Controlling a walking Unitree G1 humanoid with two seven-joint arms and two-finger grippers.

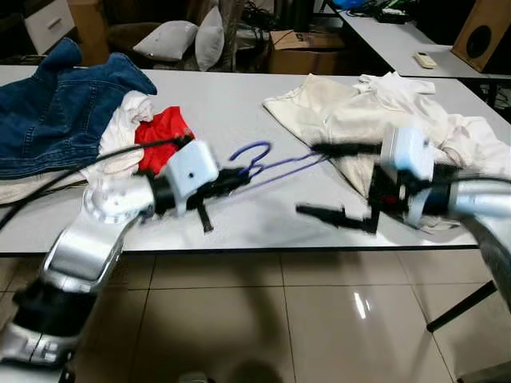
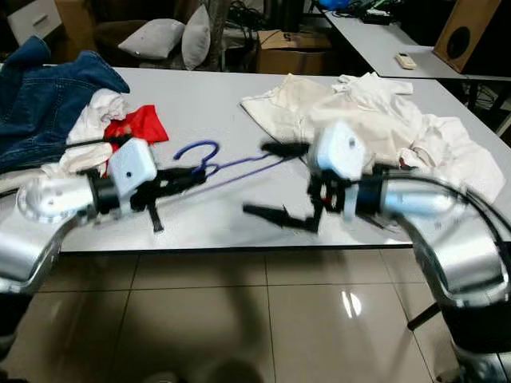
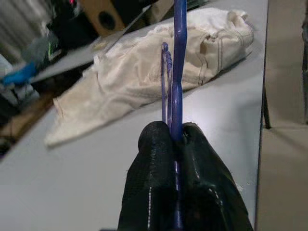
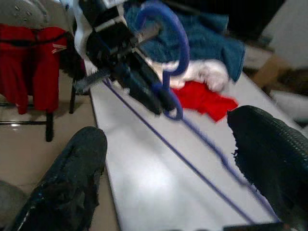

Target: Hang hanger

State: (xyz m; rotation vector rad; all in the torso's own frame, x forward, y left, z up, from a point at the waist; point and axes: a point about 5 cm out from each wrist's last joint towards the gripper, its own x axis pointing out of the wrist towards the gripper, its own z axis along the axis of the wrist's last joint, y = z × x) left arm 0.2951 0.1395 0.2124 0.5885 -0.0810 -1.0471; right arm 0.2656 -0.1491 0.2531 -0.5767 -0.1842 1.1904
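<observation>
A blue wire hanger (image 1: 263, 162) is held just above the white table (image 1: 239, 104), its hook curling up at mid-table. My left gripper (image 1: 231, 182) is shut on the hanger near the hook; the left wrist view shows the blue wire (image 3: 176, 72) pinched between the black fingers (image 3: 154, 183). My right gripper (image 1: 335, 179) stands open to the right of the hanger, one finger above its far end and one lower near the table's front edge. In the right wrist view the hanger (image 4: 163, 62) lies beyond the spread fingers (image 4: 72, 178).
A cream garment (image 1: 383, 112) lies on the table's right part. A denim jacket (image 1: 56, 108), white cloth (image 1: 124, 128) and red cloth (image 1: 160, 136) pile at the left. Tiled floor (image 1: 263, 319) is below the front edge. Boxes, cushions and a second table stand behind.
</observation>
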